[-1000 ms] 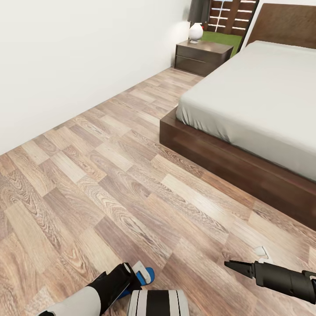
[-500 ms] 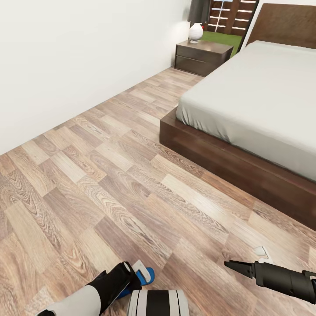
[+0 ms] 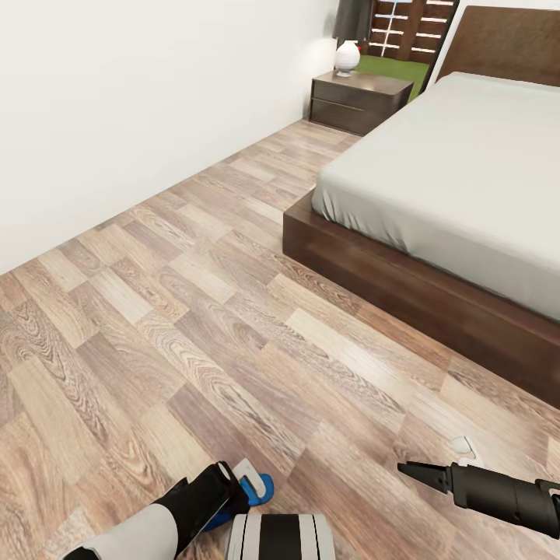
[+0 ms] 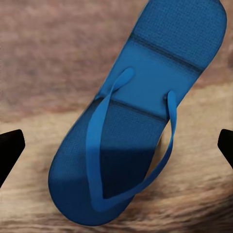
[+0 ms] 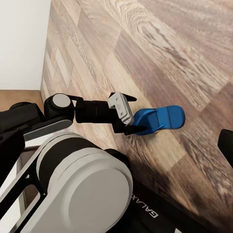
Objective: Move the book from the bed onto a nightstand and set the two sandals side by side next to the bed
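One bright blue sandal [image 4: 145, 97] lies flat on the wood floor, straps up. My left gripper [image 3: 250, 484] hangs just above it, open, with a black fingertip [image 4: 9, 148] far out on each side of the sandal and not touching it. The right wrist view shows the same sandal [image 5: 162, 118] under the left gripper [image 5: 130, 116]. My right gripper [image 3: 412, 470] hovers over bare floor near the bed's foot, open and holding nothing. The bed [image 3: 459, 179] stands at the right, with a nightstand [image 3: 358, 97] beside its head. The book is out of view.
A white wall [image 3: 117, 101] runs along the left. A white lamp [image 3: 348, 56] stands on the nightstand, and a window behind it shows a fence. A wide strip of wood floor [image 3: 218, 295] lies between wall and bed. My own base [image 3: 280, 537] is at the bottom edge.
The left forearm has shifted very slightly over the sandal. Nothing else has moved.
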### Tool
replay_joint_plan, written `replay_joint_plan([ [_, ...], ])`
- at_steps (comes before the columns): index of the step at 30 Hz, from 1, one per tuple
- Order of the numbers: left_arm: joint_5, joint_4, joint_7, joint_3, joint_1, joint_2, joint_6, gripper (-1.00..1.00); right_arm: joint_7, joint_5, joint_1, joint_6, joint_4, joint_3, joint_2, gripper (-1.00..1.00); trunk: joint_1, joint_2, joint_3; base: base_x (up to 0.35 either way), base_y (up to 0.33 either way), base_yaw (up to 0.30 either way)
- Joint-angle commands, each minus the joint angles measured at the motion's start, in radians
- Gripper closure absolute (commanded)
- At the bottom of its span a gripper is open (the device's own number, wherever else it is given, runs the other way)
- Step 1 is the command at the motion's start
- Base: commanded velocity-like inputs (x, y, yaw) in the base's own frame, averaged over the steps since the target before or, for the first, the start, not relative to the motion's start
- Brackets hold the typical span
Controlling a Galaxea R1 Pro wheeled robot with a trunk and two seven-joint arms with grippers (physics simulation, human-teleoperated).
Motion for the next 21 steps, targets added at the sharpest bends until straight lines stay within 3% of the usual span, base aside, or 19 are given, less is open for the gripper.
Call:
replay_joint_plan([
  [1,-0.011,-0.002,-0.006,0.001,0.0,0.0,0.004,-1.0,0.001,-0.003,0.0,0.008,0.0,0.0,0.0,-1.0,0.0,0.0,-0.001,0.0,0.0,0.0],
  [8,-0.011,-0.002,-0.006,0.001,0.0,0.001,0.004,-1.0,0.001,-0.003,0.0,0.008,0.0,0.0,0.0,-1.0,0.0,0.0,-0.001,0.0,0.0,0.0],
  [13,-0.011,-0.003,-0.001,0.001,0.0,0.001,0.004,-1.0,0.001,-0.003,0.0,0.008,0.0,0.0,0.001,-1.0,0.002,-0.001,-0.02,0.0,0.0,0.0],
  [21,-0.01,-0.004,0.029,0.001,-0.001,0.001,0.005,-1.0,0.001,-0.003,0.0,0.008,0.0,0.0,0.001,-1.0,0.002,-0.001,-0.02,0.0,0.0,0.0],
])
